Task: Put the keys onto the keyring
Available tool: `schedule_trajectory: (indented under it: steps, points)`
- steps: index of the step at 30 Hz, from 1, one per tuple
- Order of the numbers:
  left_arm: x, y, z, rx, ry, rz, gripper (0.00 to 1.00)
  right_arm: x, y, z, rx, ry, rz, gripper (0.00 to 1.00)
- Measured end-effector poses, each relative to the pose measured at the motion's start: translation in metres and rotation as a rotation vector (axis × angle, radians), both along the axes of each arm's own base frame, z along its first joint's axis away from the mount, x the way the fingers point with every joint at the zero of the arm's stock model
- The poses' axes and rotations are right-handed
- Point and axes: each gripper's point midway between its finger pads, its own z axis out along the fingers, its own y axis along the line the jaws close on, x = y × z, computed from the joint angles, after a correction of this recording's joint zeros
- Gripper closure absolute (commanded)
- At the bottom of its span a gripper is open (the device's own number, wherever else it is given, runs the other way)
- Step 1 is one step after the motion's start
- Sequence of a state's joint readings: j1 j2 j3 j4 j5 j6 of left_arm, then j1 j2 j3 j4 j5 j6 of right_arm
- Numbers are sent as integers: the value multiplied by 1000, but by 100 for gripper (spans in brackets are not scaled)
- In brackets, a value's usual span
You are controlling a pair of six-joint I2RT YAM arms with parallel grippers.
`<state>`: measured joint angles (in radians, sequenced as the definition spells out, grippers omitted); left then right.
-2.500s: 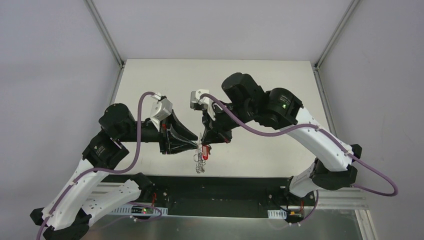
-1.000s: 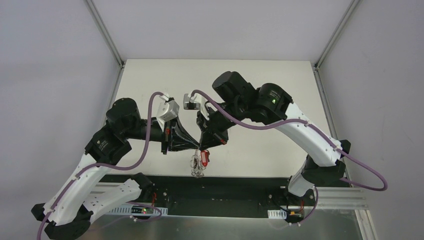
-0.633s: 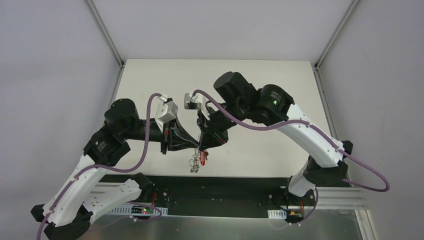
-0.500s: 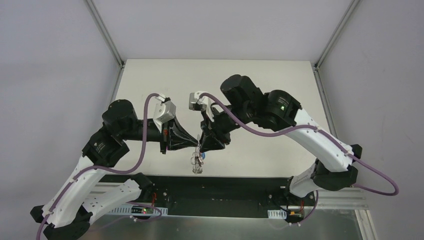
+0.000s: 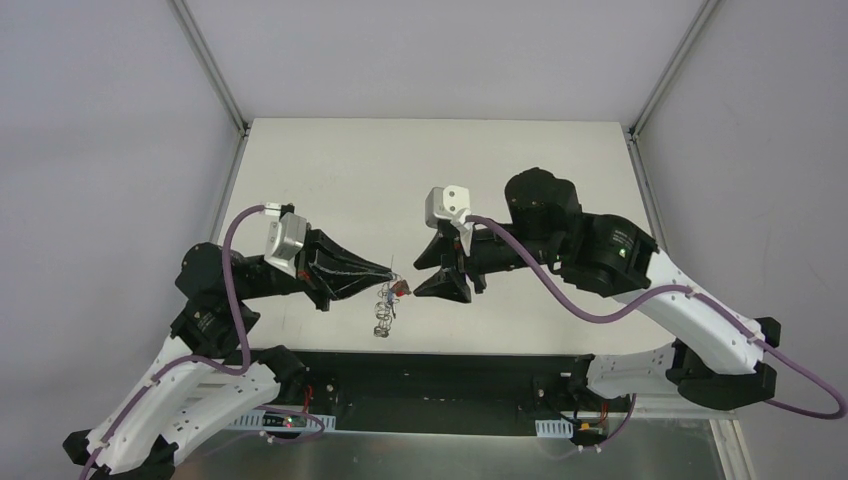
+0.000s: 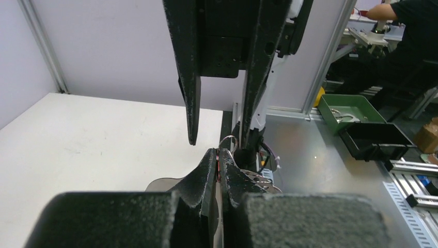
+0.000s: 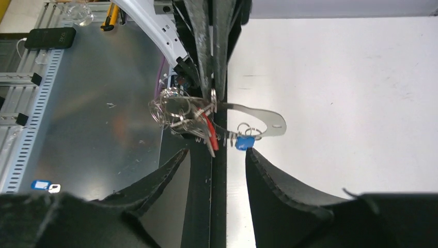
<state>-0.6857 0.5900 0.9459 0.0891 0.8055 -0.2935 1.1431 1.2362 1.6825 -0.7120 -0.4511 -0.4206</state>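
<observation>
My left gripper (image 5: 392, 273) is shut on the keyring (image 5: 383, 308) and holds it above the table's near edge. The silvery bunch hangs below its tips. In the left wrist view the fingertips (image 6: 212, 160) pinch a thin wire loop. My right gripper (image 5: 417, 279) is open and empty, a little to the right of the ring. In the right wrist view (image 7: 214, 157) the keyring (image 7: 178, 114) hangs just ahead of its jaws. The red key (image 7: 208, 134) and the bright blue key (image 7: 245, 142) dangle from it beside a flat metal tag (image 7: 261, 120). The dark blue-black key is not visible.
The white table (image 5: 400, 170) stretches beyond the grippers. A black base strip (image 5: 440, 375) and a metal bench plate (image 7: 93, 103) lie below the ring. A green tray (image 6: 346, 106) and a black tray (image 6: 374, 140) stand off the table.
The two grippers were together at the keyring. My right gripper has opened and drawn back to the right. My left gripper has turned a little, still holding the ring.
</observation>
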Motion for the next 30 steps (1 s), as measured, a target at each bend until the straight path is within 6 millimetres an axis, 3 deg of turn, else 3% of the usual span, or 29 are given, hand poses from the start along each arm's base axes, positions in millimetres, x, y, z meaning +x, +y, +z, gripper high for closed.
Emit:
schedule_trajectory:
  steps: [10,17,28,30]
  points:
    - [7,1,10,-73,1,41,100,-5,14,21,76,-19,18,53]
    - [11,3,10,-77,7,71,100,-6,24,35,125,-15,-65,54]
    - [21,4,3,-54,12,123,100,1,35,42,148,-29,-175,61]
    - [22,4,2,-50,13,126,100,4,37,40,142,-40,-200,67]
